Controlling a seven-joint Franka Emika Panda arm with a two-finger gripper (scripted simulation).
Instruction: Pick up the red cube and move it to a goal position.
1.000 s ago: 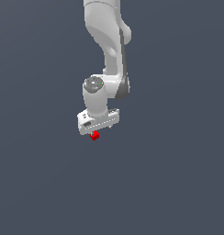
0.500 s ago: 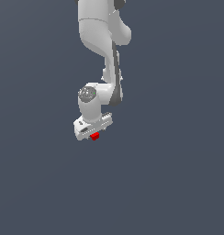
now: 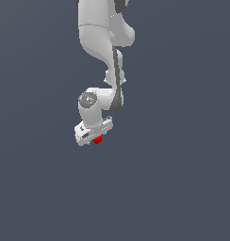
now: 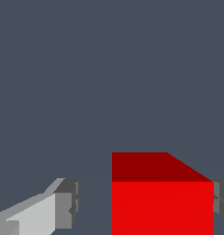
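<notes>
The red cube (image 3: 97, 140) is a tiny bright red block just under the white gripper (image 3: 94, 137) at the end of the arm in the exterior view. In the wrist view the red cube (image 4: 162, 206) lies between the two fingers of the gripper (image 4: 146, 206). One grey fingertip (image 4: 220, 202) is right against the cube's side. The other fingertip (image 4: 70, 202) stands apart from it with a clear gap. The jaws are open around the cube. No goal marker shows.
The white arm (image 3: 100, 33) reaches down from the top of the exterior view. A plain dark grey ground (image 3: 183, 188) fills both views. No other object shows.
The arm has leaned further over and the gripper has shifted a little toward the exterior view's left and down. The red cube stays at nearly the same spot.
</notes>
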